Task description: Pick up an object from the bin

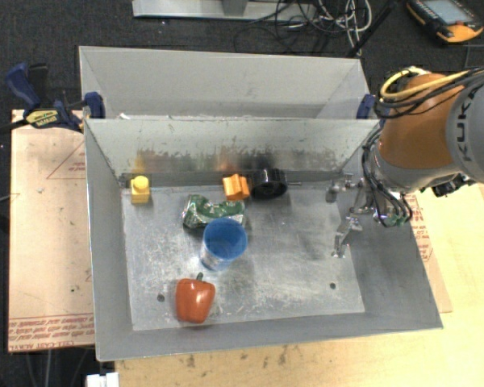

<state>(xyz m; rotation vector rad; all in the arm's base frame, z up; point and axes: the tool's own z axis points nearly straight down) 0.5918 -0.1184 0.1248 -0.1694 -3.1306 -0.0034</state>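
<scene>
My gripper (337, 221) hangs over the bare floor at the right side of the bin, open, with nothing between its fingers. The nearest loose thing is a black round object (268, 184) by the back wall, well to the gripper's left. An orange block (236, 186) lies right beside that black object. A blue cup (224, 240) stands upright near the middle of the bin, with a green crumpled thing (214, 212) touching it from behind.
A red toy bell pepper (194, 299) sits near the front left corner. A small yellow block (139, 188) rests at the back left. The arm with its orange cover and cables reaches in over the right rim.
</scene>
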